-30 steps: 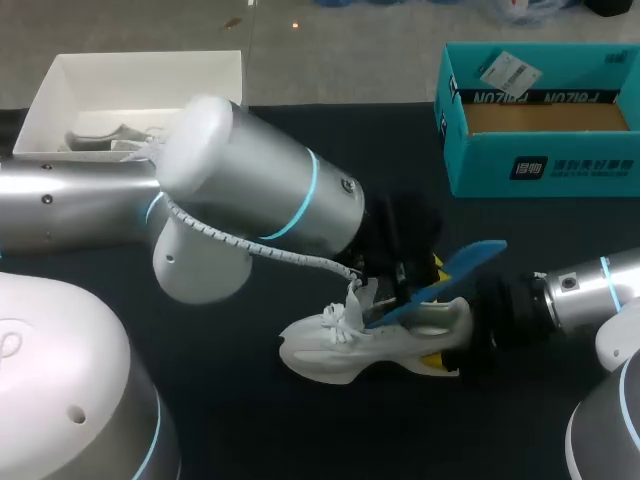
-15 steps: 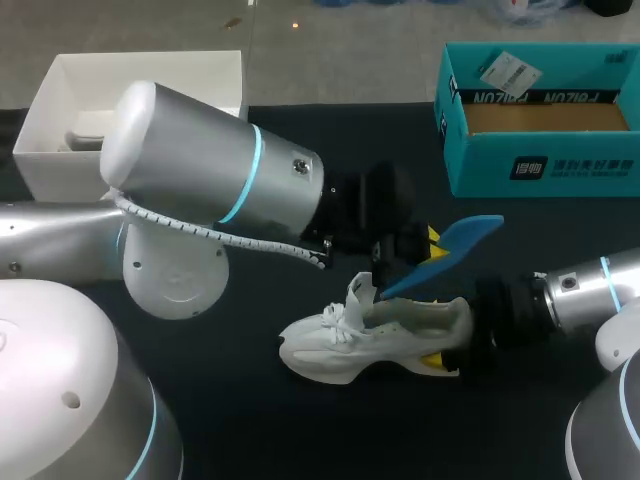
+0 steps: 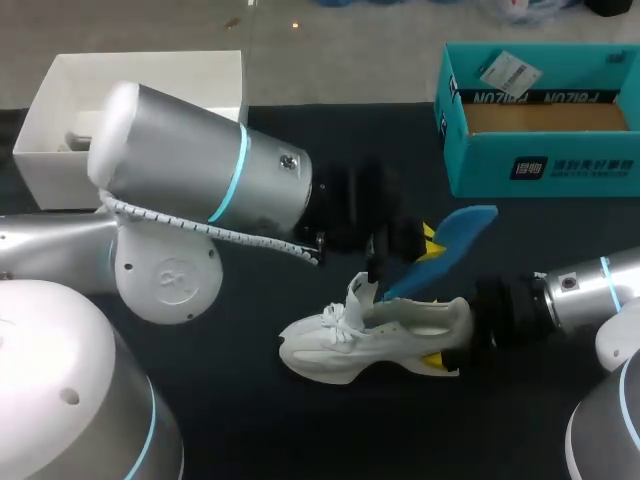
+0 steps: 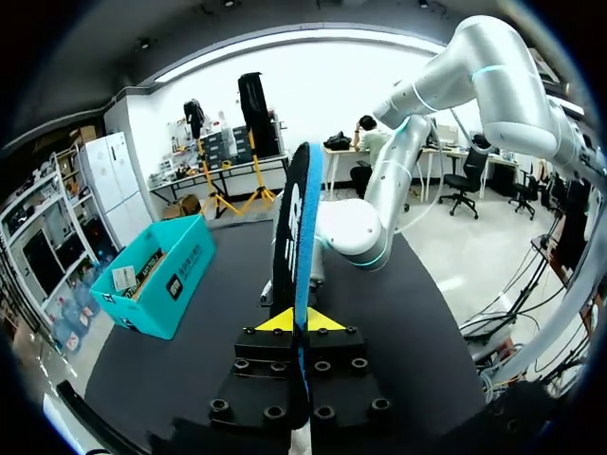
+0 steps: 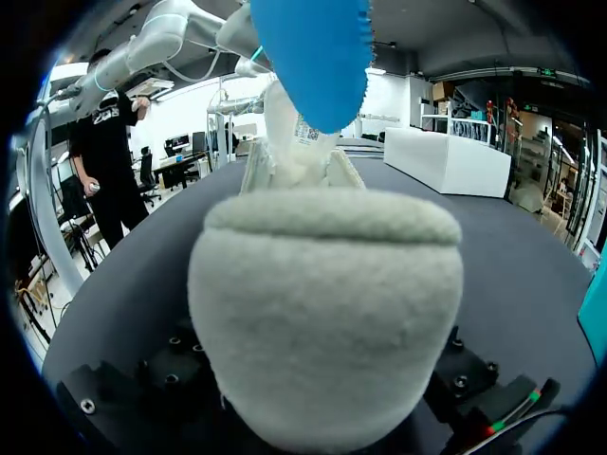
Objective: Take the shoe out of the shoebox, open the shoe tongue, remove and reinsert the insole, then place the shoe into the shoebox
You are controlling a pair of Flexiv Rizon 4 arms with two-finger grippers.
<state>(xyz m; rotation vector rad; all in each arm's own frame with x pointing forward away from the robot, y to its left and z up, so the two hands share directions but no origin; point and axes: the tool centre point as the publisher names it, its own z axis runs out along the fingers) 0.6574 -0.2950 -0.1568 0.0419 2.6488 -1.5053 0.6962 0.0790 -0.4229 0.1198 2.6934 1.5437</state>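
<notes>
Head view: shoe (image 3: 375,335) sits on the black surface (image 3: 300,430), just off centre toward 5 o'clock. Sole down, toe at 9 o'clock, heel at 3 o'clock. Tongue (image 3: 360,292) stands up, pulled open.

Right arm (image 3: 590,290) comes in from 3 o'clock. Right pincer (image 3: 448,345) is pinching the heel, with one yellow tip showing against the near side of the sole.

Left arm (image 3: 200,180) crosses in from 9 o'clock. Left pincer (image 3: 428,243) hangs just above the shoe, at its 12 o'clock, pressed onto the blue insole (image 3: 450,240). The insole is tilted, high end toward 2 o'clock, low end just over the shoe opening beside the tongue. Can't tell if that low end touches the shoe.

Left wrist view: insole (image 4: 296,237) stands on edge between the two yellow tips, both tight against it, and runs straight ahead of the pincer.

Right wrist view: the pale heel (image 5: 327,313) fills the gap between the fingers and hides the fingertips. The insole (image 5: 313,57) hangs above the tongue, ahead of the heel.

Teal shoebox (image 3: 540,165) sits at 1–2 o'clock on the surface, open, well apart from the shoe. White box (image 3: 40,165) is at 10–11 o'clock, partly behind the left arm.
</notes>
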